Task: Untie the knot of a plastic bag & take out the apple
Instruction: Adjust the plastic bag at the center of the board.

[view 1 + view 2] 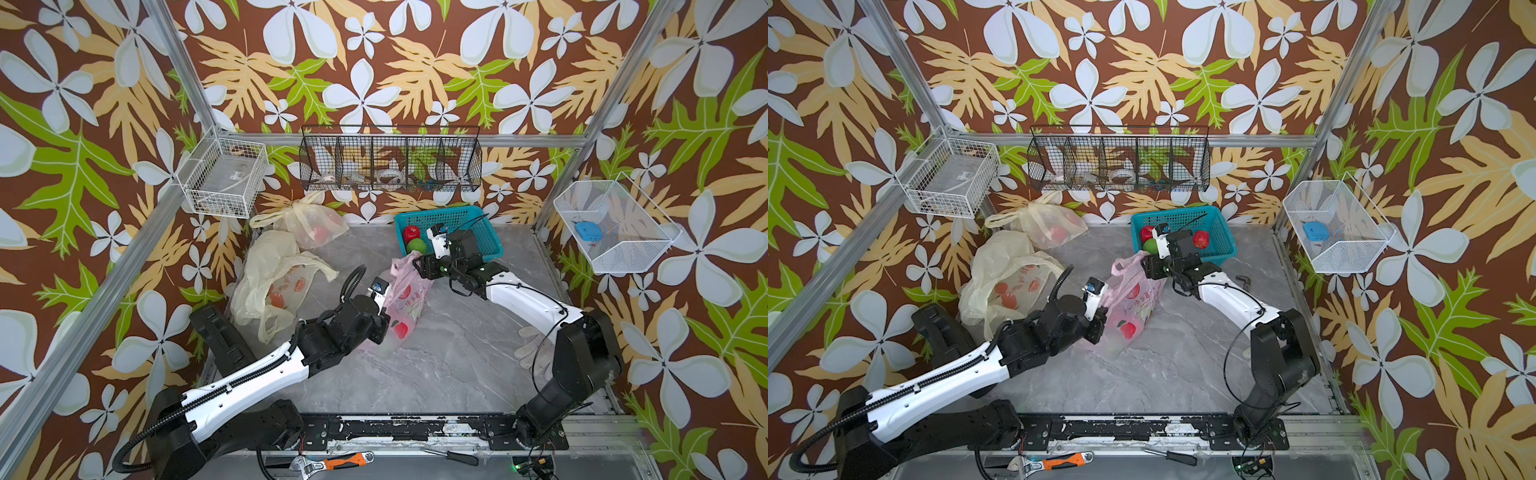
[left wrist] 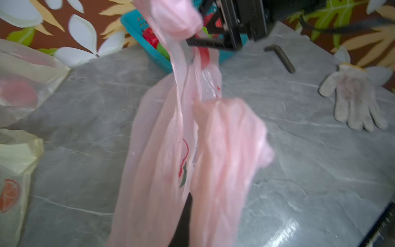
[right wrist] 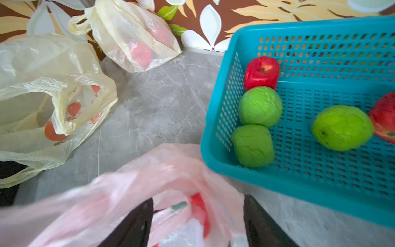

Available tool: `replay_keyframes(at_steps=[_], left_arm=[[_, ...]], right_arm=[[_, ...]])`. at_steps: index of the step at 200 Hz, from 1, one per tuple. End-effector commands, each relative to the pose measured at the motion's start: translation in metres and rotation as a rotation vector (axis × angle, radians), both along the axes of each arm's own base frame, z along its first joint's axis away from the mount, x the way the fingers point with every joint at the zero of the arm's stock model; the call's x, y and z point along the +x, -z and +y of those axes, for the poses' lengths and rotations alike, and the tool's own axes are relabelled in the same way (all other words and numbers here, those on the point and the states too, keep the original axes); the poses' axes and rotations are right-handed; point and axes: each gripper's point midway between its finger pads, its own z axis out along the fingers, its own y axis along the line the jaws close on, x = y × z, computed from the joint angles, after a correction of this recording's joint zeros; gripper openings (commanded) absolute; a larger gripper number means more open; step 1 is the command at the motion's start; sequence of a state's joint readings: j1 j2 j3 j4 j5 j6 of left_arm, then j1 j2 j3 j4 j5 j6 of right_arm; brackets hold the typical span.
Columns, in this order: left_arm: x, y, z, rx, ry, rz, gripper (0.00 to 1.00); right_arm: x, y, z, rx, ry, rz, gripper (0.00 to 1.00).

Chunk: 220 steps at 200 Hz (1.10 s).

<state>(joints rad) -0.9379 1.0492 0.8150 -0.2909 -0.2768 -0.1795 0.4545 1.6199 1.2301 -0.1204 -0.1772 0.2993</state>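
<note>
**Ana:** Two grippers, one pink bag (image 1: 405,299) strung between them, its bottom end down on the worktop (image 1: 449,365). From above, the left gripper (image 1: 384,326) is pressed into the bag's lower side, but its jaws are hidden.

**Ben:** The left wrist camera helps. Pink film bunches right at the lens around one dark finger (image 2: 181,220), all blurred. I'd call it clamped tight on the pink bag.

**Ana:** And the right gripper (image 1: 419,265)?

**Ben:** It's up at the bag's top end. The right wrist view shows both fingers (image 3: 136,224) standing wide apart, so it's open, with the bag's mouth only lying between and over them.

**Ana:** The left wrist view catches that from the opposite side, with the bag's top handle hanging off one black finger (image 2: 205,42).

**Ben:** Where's the apple?

**Ana:** I can't tell. A red shape with a green leaf (image 1: 401,329) shows on the bag just beside the left gripper. It could be print or fruit.

**Ben:** Just beyond the right gripper sits the teal basket (image 1: 484,226). The top views give only a few fruits past the arm. The right wrist view shows more: a red apple (image 3: 261,71), three green fruits (image 3: 259,107), and another red one at the frame's edge.

**Ana:** Only the left wrist view shows the glove (image 2: 352,96) and hex key (image 2: 280,57) plainly, back beside the right arm.

**Ben:** Two pale yellow bags (image 1: 270,286) lie out past the left gripper, well apart from the pink one.
</note>
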Motion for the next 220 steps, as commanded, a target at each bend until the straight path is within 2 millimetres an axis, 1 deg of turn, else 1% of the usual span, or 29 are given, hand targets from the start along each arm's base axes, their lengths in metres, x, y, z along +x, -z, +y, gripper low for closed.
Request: replay_keyframes(at_steps=[1, 4, 9, 13, 17, 19, 38, 48, 50, 51, 65, 79, 95, 111, 125, 132, 138, 143, 145, 150, 155, 160, 166, 172, 182, 190, 207, 220], left_arm=[[-0.022, -0.001, -0.006, -0.054, 0.077, 0.003, 0.00], [-0.025, -0.003, -0.008, -0.069, 0.092, -0.001, 0.00], [-0.030, -0.004, -0.010, -0.092, 0.112, -0.004, 0.00], [-0.034, -0.006, -0.012, -0.114, 0.130, -0.008, 0.00], [-0.038, -0.007, -0.013, -0.132, 0.146, -0.011, 0.00], [-0.039, -0.008, -0.014, -0.141, 0.154, -0.012, 0.00], [-0.046, -0.008, -0.012, -0.163, 0.168, -0.014, 0.00], [-0.045, -0.006, -0.010, -0.151, 0.163, -0.018, 0.00], [-0.044, -0.006, -0.010, -0.150, 0.161, -0.019, 0.00], [-0.044, -0.006, -0.010, -0.148, 0.161, -0.019, 0.00], [-0.044, -0.006, -0.014, -0.152, 0.174, -0.022, 0.00], [-0.045, -0.006, -0.021, -0.157, 0.199, -0.020, 0.00], [-0.044, 0.000, -0.027, -0.143, 0.217, -0.009, 0.00], [-0.044, 0.006, -0.031, -0.127, 0.229, 0.007, 0.00], [-0.039, 0.009, -0.030, -0.108, 0.204, 0.006, 0.00], [-0.037, 0.010, -0.029, -0.101, 0.195, 0.003, 0.00], [-0.036, 0.009, -0.029, -0.100, 0.190, -0.001, 0.00], [-0.036, 0.008, -0.028, -0.099, 0.185, -0.004, 0.06], [-0.035, 0.007, -0.028, -0.100, 0.184, -0.005, 0.10], [-0.035, 0.005, -0.026, -0.104, 0.179, -0.011, 0.17], [-0.035, 0.002, -0.025, -0.111, 0.170, -0.016, 0.24], [-0.034, -0.001, -0.022, -0.115, 0.160, -0.026, 0.31], [-0.033, -0.007, -0.019, -0.123, 0.149, -0.042, 0.38], [-0.033, -0.012, -0.015, -0.131, 0.138, -0.056, 0.45], [-0.033, -0.025, -0.010, -0.156, 0.122, -0.084, 0.53], [-0.032, -0.036, -0.005, -0.170, 0.107, -0.108, 0.57], [-0.031, -0.059, 0.006, -0.197, 0.079, -0.154, 0.61], [-0.027, -0.073, 0.014, -0.226, 0.055, -0.172, 0.64]], right_arm=[[-0.020, 0.001, -0.014, 0.033, 0.091, 0.072, 0.76], [-0.025, 0.000, -0.014, 0.042, 0.089, 0.076, 0.78], [-0.032, 0.000, -0.014, 0.058, 0.091, 0.083, 0.84], [-0.038, 0.000, -0.014, 0.067, 0.091, 0.089, 0.90], [-0.043, -0.001, -0.013, 0.075, 0.091, 0.091, 0.99], [-0.046, -0.002, -0.014, 0.079, 0.094, 0.092, 1.00], [-0.072, -0.005, -0.003, 0.118, 0.073, 0.104, 1.00], [-0.086, -0.001, 0.006, 0.142, 0.048, 0.125, 1.00], [-0.088, -0.003, 0.008, 0.152, 0.043, 0.125, 1.00], [-0.089, 0.000, 0.008, 0.152, 0.042, 0.132, 1.00], [-0.103, 0.005, 0.021, 0.211, 0.008, 0.175, 0.98], [-0.112, 0.011, 0.035, 0.270, -0.027, 0.216, 0.96], [-0.118, 0.018, 0.053, 0.319, -0.073, 0.259, 0.92], [-0.122, 0.025, 0.070, 0.315, -0.120, 0.288, 0.89], [-0.126, 0.030, 0.083, 0.297, -0.158, 0.280, 0.85], [-0.129, 0.033, 0.089, 0.296, -0.171, 0.275, 0.82], [-0.132, 0.035, 0.093, 0.301, -0.184, 0.274, 0.77], [-0.135, 0.037, 0.096, 0.304, -0.192, 0.274, 0.72], [-0.135, 0.039, 0.096, 0.304, -0.191, 0.276, 0.69], [-0.138, 0.041, 0.098, 0.304, -0.193, 0.280, 0.60], [-0.140, 0.046, 0.097, 0.298, -0.187, 0.285, 0.43], [-0.141, 0.049, 0.096, 0.290, -0.179, 0.286, 0.31], [-0.143, 0.054, 0.093, 0.273, -0.165, 0.285, 0.21], [-0.145, 0.058, 0.090, 0.259, -0.157, 0.288, 0.14], [-0.149, 0.065, 0.084, 0.245, -0.148, 0.295, 0.08], [-0.152, 0.069, 0.080, 0.239, -0.142, 0.299, 0.04], [-0.158, 0.075, 0.073, 0.222, -0.130, 0.303, 0.03], [-0.163, 0.080, 0.068, 0.204, -0.124, 0.306, 0.03]])
